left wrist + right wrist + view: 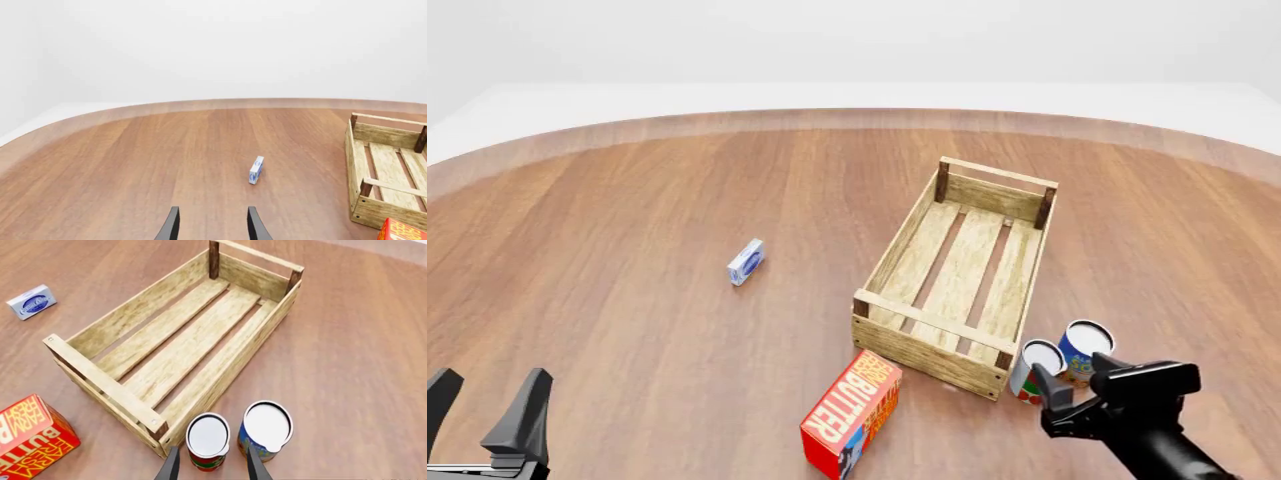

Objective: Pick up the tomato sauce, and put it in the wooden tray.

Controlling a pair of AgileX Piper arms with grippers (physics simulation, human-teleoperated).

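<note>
A: Where is the sauce [207, 441]?

B: Upright on the bench [627, 250], at the near right corner of the tray [888, 263], close to its wall; whether they touch I cannot tell. It is a small cylinder with a flat silvery-white lid and a red and green label below.

A: And right beside it?

B: A second can [265, 430], blue-labelled, a little wider, same pale round lid. The two stand side by side, very close.

A: The right arm?

B: Its fingers [172, 467] are dark, tapered blades, spread apart, one on either side of the sauce and above it. They grip nothing.

A: The tray itself?

B: Light, rough-grained wood, rectangular, with a slatted floor showing gaps, low plank sides and darker corner posts. It lies at an angle on the bench.

A: Other things?

B: A red butter box [851, 412] with pale lettering, just off the tray's near left corner. Farther left, well apart, a small blue-and-white carton [745, 262] lies alone.

A: The left fingers [171, 226]?

B: Released too, held low over bare wood, near the left front edge.

A: The bench surface?

B: Smooth reddish-brown wood with long straight grain and a rounded far edge with a paler rim. Behind it the room is plain, even white.
</note>
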